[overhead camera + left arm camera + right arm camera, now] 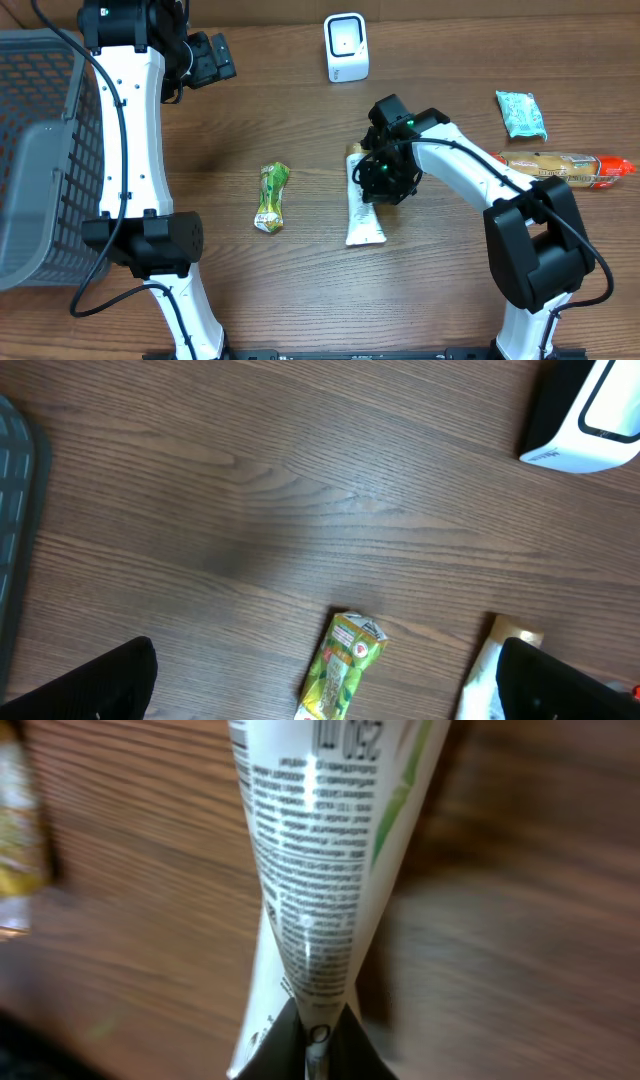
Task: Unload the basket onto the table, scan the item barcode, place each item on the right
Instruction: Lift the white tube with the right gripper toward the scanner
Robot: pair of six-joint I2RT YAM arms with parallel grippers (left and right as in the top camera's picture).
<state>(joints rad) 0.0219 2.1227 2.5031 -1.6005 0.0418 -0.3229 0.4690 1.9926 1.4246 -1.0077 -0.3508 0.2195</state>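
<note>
Far left, the left gripper (205, 60) hangs with jaws apart. In the middle of the bench (300, 290) the right gripper (385, 180) is clamped on the white tube (365, 225) (a thin pinch); lifted, it may swing or slip before the scanner (346, 47).

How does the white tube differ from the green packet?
The white tube is longer, with small print; the green packet is shorter and crumpled. The right gripper is shut on the white tube; the green packet lies untouched. Both lie on the wooden table.
</note>
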